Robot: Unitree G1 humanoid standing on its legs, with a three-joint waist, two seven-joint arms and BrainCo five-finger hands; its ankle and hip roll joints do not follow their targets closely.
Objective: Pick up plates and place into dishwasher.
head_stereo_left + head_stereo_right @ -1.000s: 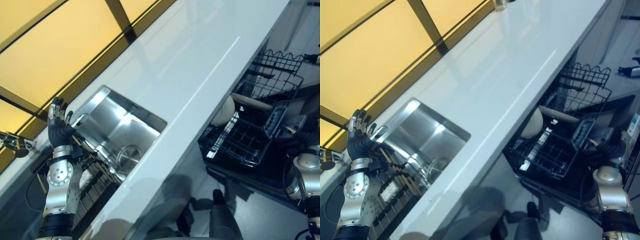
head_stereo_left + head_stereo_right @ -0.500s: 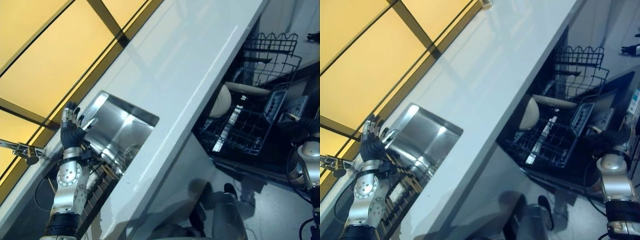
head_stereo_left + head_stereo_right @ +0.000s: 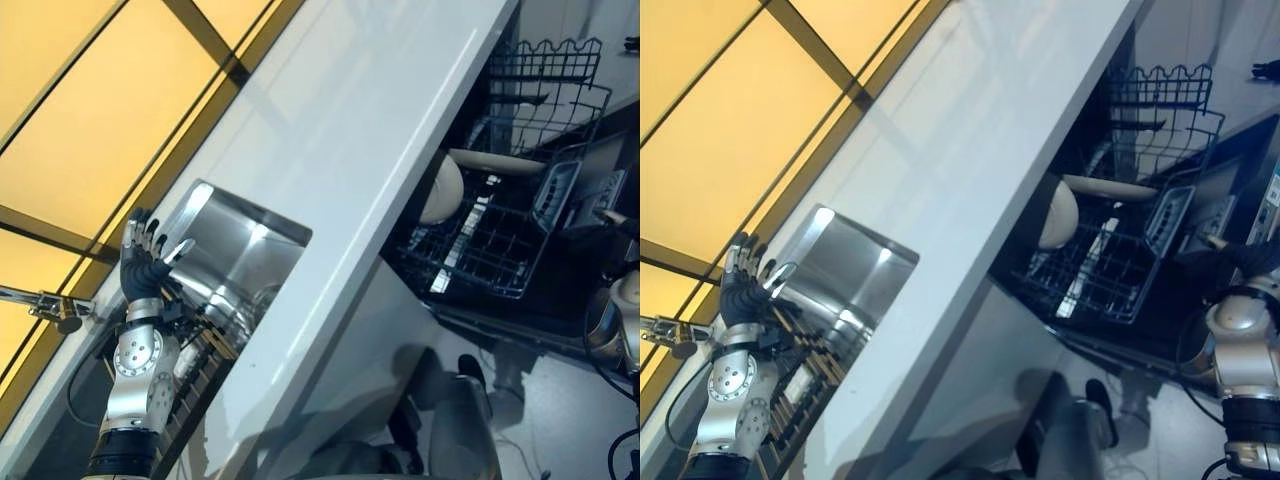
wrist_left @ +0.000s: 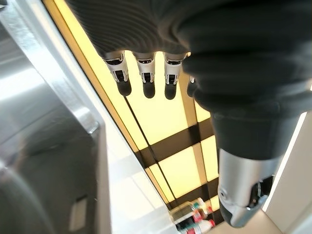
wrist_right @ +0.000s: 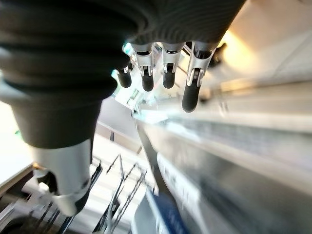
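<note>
View swung, not the scene | my left hand [image 3: 143, 272] hovers, fingers spread, empty, beside sink [image 3: 240, 262] | right hand [image 5: 161, 68] fingers apart | dishwasher rack [image 3: 470, 262] holds plate [image 3: 443, 190], no new plate grasped

Amber-lit window panes [image 3: 90, 110] behind white countertop [image 3: 350, 140]

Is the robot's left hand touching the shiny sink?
Apart. The left wrist view shows the left hand with straight fingers in the air, empty, beside the sink.

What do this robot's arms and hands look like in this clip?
Silver-grey metal arms with round joint discs. The left hand and right hand have silver fingers with dark tips. A dark ribbed cover wraps each wrist and the back of the hand.
</note>
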